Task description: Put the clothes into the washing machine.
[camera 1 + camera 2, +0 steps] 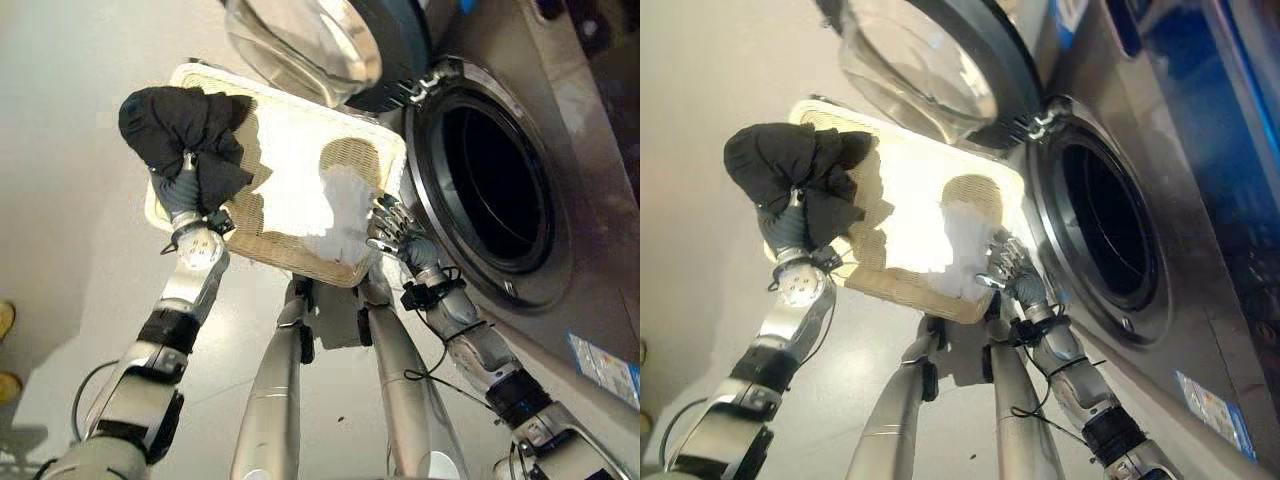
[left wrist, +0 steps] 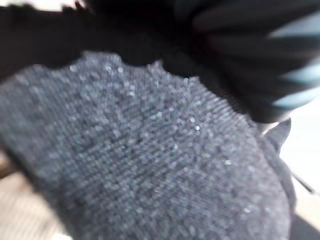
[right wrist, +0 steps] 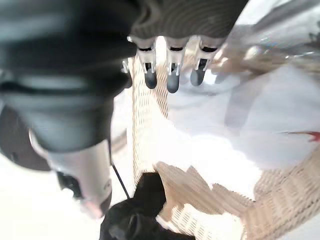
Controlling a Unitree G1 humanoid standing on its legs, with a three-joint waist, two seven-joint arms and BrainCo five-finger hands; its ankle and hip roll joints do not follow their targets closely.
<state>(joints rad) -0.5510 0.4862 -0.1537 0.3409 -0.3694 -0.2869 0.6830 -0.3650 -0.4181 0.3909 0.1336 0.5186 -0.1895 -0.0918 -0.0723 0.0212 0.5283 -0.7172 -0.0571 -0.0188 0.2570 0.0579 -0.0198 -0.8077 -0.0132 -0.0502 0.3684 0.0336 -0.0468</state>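
My left hand (image 1: 190,195) is shut on a bunched black garment (image 1: 175,120), which I hold up over the left end of a wicker basket (image 1: 300,262). The knit of that garment (image 2: 140,160) shows up close in the left wrist view. A white cloth (image 1: 340,210) lies in the basket's right part. My right hand (image 1: 392,228) is open at the basket's right edge, its fingers (image 3: 172,80) hanging just over the white cloth (image 3: 280,120) and holding nothing. The washing machine's round drum opening (image 1: 495,185) gapes dark just right of the basket.
The machine's glass door (image 1: 320,45) is swung open above the basket's far edge. The steel front of the machine (image 1: 590,300) runs down the right side. Pale floor (image 1: 70,200) lies left of the basket, with two yellowish things (image 1: 6,350) at the far left edge.
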